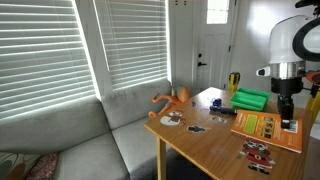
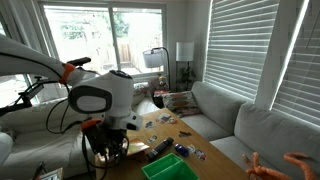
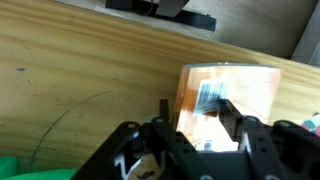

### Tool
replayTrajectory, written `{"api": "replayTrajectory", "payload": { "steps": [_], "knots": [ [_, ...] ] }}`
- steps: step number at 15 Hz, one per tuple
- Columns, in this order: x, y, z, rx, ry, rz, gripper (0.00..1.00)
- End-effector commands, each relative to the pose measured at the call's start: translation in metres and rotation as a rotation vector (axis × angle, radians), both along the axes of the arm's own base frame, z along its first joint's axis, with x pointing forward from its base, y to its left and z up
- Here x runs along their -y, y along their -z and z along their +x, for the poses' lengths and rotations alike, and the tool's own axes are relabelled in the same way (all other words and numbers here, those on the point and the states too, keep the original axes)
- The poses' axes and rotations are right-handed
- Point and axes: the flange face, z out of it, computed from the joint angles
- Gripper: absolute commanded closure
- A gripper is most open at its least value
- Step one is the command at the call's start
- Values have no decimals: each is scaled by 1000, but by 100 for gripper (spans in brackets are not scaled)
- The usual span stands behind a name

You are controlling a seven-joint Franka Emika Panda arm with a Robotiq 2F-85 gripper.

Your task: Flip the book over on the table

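The book sits tilted on the wooden table near its right end, yellow-orange with green panels facing up. In the wrist view a corner of the book shows a barcode on a pale orange face. My gripper hangs straight down over the book's right part. In the wrist view the gripper is open, with one finger over bare table beside the book's edge and the other over the book. In an exterior view the arm hides most of the book.
A bright green ridged box stands just behind the book and also shows in an exterior view. Small picture cards lie scattered on the table. An orange toy lies at the table's far corner. A grey sofa runs alongside.
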Motion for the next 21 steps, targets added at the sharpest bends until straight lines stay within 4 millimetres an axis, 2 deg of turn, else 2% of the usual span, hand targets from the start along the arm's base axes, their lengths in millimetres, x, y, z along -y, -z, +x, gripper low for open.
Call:
{"api": "replayTrajectory", "payload": {
  "steps": [1, 3, 4, 9, 17, 21],
  "knots": [
    [0, -3, 1, 13, 15, -65, 15],
    [-2, -6, 0, 6, 18, -81, 2],
    [-3, -8, 0, 11, 18, -82, 0],
    [-12, -26, -3, 56, 10, -83, 0],
    [-28, -90, -20, 190, 34, -112, 0],
    [-31, -113, -30, 234, 75, -130, 0]
  ]
}}
